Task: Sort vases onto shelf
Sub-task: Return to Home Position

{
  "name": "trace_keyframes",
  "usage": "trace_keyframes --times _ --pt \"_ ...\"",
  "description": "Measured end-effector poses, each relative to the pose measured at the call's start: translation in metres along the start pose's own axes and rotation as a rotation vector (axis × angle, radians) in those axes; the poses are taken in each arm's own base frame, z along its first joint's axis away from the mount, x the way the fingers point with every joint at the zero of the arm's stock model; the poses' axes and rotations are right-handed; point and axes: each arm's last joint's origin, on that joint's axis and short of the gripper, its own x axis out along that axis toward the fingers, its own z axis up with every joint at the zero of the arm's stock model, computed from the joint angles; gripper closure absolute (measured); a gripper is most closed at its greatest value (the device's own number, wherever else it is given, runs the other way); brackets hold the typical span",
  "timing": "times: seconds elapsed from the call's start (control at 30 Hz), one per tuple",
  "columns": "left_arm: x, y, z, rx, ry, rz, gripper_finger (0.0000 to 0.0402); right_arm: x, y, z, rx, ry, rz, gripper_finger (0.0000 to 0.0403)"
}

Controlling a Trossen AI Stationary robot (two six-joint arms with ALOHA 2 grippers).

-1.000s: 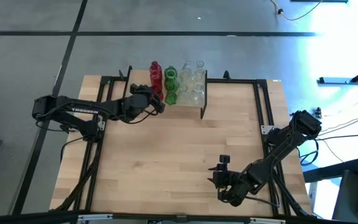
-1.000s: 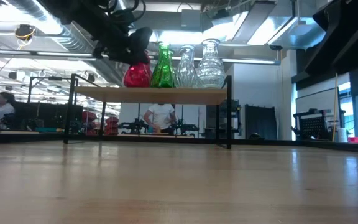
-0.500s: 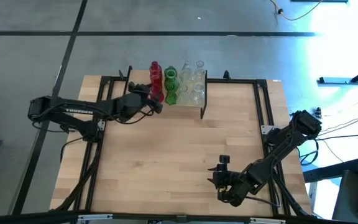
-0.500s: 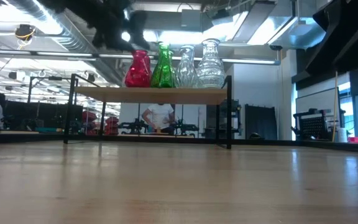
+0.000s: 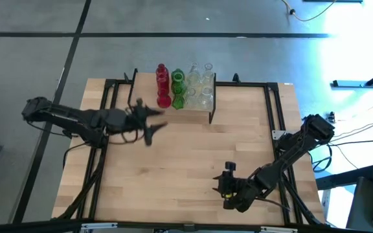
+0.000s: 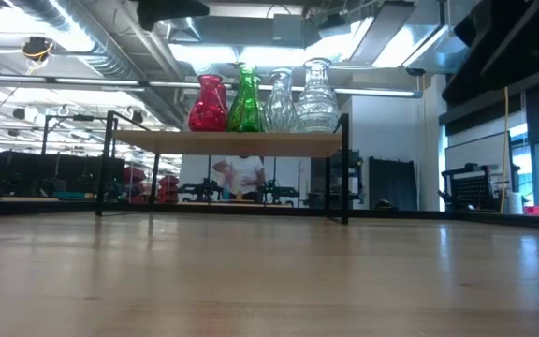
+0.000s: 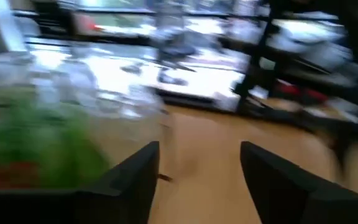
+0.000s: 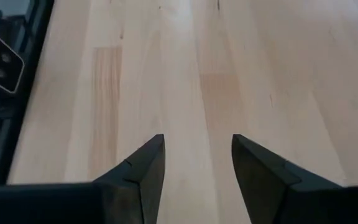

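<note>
Two red, two green and four clear vases [image 5: 201, 84] [image 6: 317, 96] stand on their bases in two rows on the shelf [image 6: 232, 142], at the table's far edge. My left gripper [image 5: 155, 123] [image 7: 199, 162] hovers open and empty above the table, near and left of the shelf, pointing about level. Blurred green and red vases [image 7: 36, 140] show off to its side. My right gripper [image 5: 225, 182] [image 8: 197, 149] hangs open over bare wood near the table's near right, slanting down.
Black metal frame rails [image 5: 109, 97] [image 5: 274, 110] run along the table's left and right sides. The light wooden tabletop [image 5: 186, 155] lies bare between the arms. The shelf's black legs [image 6: 344, 168] stand on the table. A person [image 6: 241, 173] shows in the room behind.
My left gripper has drawn back from the red vases, moving toward the table's near edge and rising out of the low view, and it has tipped up toward level. The red vases stay upright on the shelf.
</note>
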Motion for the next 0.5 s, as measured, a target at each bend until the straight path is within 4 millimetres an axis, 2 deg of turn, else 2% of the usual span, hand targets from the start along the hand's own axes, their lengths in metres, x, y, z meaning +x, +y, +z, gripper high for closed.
trace_keyframes --times 0.1,0.23,0.4,0.5 --pt "-0.006 -0.016 -0.017 0.046 0.056 -0.152 0.0214 -0.003 -0.001 0.001 -0.059 0.0 0.005 0.0245" --pt "-0.015 -0.034 -0.05 0.127 0.083 -0.285 0.0266 -0.01 -0.01 0.007 -0.097 0.001 -0.009 0.0296" --pt "-0.019 -0.035 -0.088 0.106 0.042 -0.33 0.0328 -0.021 -0.018 0.01 -0.181 0.011 -0.008 0.0379" --pt "-0.02 -0.03 -0.103 0.083 0.009 -0.348 0.0358 -0.021 -0.027 0.018 -0.19 0.018 0.064 0.0396"
